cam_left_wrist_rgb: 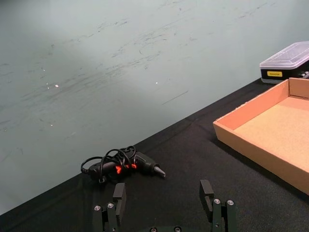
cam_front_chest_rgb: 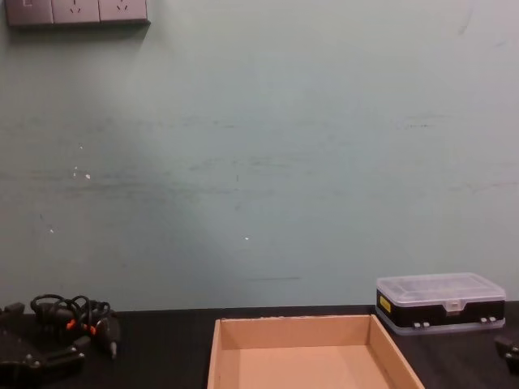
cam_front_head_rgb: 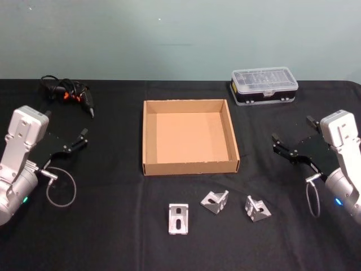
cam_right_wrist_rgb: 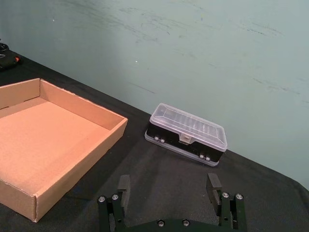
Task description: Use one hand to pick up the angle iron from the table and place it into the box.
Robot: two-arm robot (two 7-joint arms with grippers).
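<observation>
Three silver angle irons lie on the black table [cam_front_head_rgb: 113,226] in the lower middle of the head view. One is on the left [cam_front_head_rgb: 178,219], one in the centre [cam_front_head_rgb: 215,201] and one on the right [cam_front_head_rgb: 257,208], each apart from the others. They sit just below the front wall of the tan cardboard box [cam_front_head_rgb: 190,166], which is at frame centre.

The left gripper [cam_left_wrist_rgb: 163,193] hovers at mid-left, released, its fingers spread. The right gripper [cam_right_wrist_rgb: 168,186] hovers at mid-right, also released.

A clear-lidded black plastic case [cam_front_head_rgb: 264,86] sits in the upper right, and a black cable bundle [cam_front_head_rgb: 67,90] in the upper left.
</observation>
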